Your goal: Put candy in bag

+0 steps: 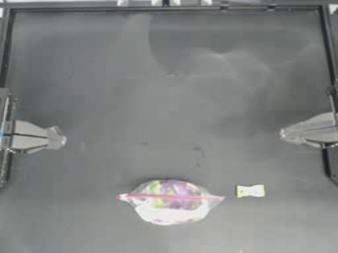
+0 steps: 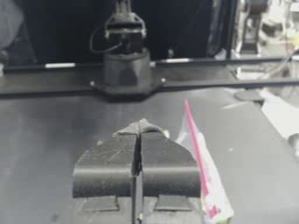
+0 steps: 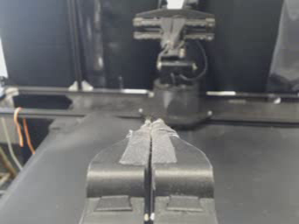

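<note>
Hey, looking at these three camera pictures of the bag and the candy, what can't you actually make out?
- Candy: only the top view shows it, too small to read its wrapper.
- Bag: its multicoloured contents are too blurred to count, and whether the pink seal is open cannot be told. In the left wrist view the left gripper covers part of it.
- Right wrist view: the right gripper shows neither bag nor candy.

table (image 1: 172, 89): dark, matte, faint pale smudges | raised rail (image 1: 165, 7): runs along table's far edge | orange wires (image 3: 20, 127): beside table edge
</note>
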